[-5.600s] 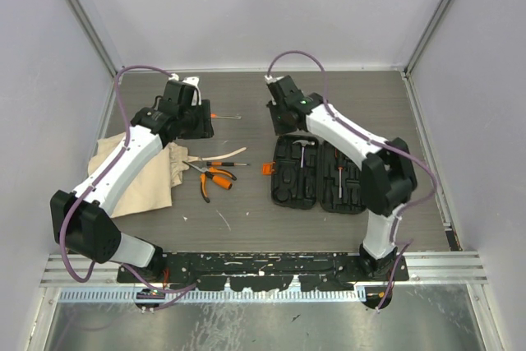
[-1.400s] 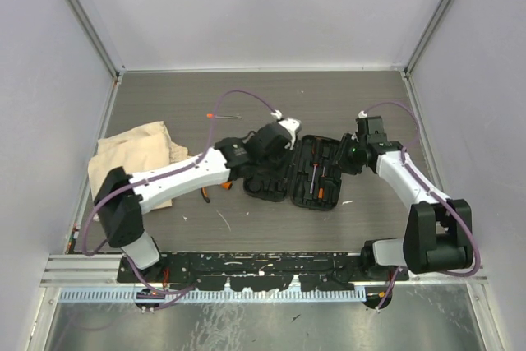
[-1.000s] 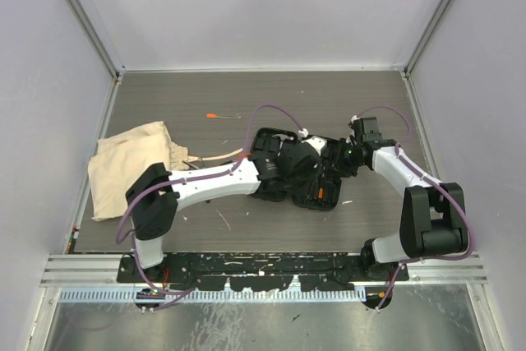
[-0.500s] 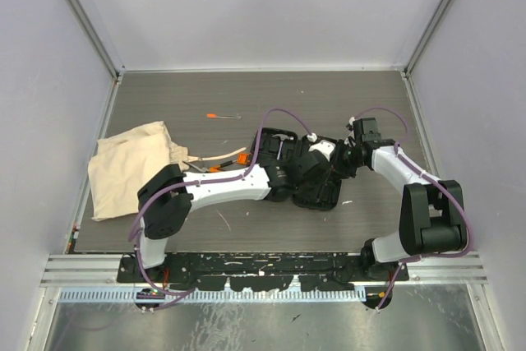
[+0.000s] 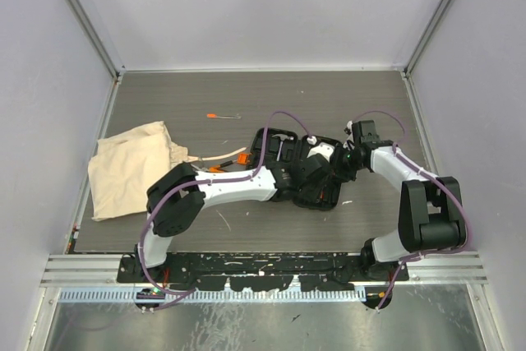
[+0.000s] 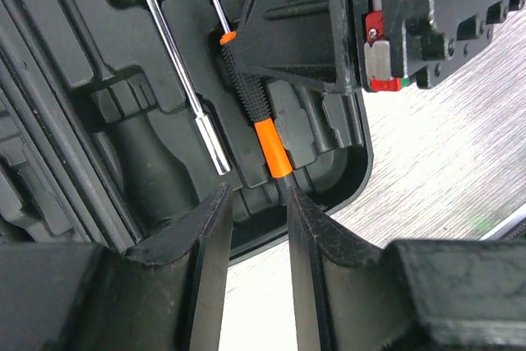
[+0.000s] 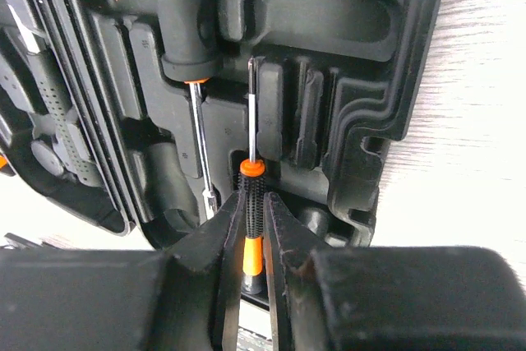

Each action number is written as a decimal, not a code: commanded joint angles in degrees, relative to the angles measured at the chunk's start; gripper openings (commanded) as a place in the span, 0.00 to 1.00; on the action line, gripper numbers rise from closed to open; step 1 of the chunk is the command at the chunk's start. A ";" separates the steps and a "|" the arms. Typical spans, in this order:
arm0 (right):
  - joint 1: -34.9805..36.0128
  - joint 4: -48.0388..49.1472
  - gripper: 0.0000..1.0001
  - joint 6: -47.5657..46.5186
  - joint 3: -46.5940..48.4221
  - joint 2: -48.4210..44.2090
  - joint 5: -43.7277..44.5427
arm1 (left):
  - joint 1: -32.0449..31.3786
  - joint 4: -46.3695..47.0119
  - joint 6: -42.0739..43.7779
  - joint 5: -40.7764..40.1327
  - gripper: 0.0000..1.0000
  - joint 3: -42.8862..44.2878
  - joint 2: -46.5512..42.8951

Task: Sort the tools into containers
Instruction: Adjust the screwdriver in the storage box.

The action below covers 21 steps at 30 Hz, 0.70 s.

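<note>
Our right pincer (image 7: 253, 196) is closed on the thin driver (image 7: 251, 170). Its fingertips nip the black-and-orange handle, and the shaft points straight ahead over the moulded slots of the open case (image 7: 362, 80). Just left of this pincer a screwdriver (image 7: 182, 30) lies in the case. Our left pincer (image 6: 256, 196) stands part open with nothing in it, over the case's rim. Tabletop (image 6: 436, 162) shows to its right, and the right pincer sits close ahead.

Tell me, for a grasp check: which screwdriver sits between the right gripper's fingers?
The thin orange-collared screwdriver; the thick-handled screwdriver beside it lies free.
</note>
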 commanded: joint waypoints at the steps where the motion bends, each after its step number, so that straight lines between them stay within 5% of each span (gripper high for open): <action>1: 0.03 -0.02 0.21 -1.70 -0.36 0.40 -1.00 | -0.15 3.60 -1.15 -1.47 0.34 1.61 0.49; 21: 0.06 0.82 0.21 -1.63 -1.15 1.24 -0.43 | -0.01 2.88 -2.29 -2.95 0.27 6.18 5.75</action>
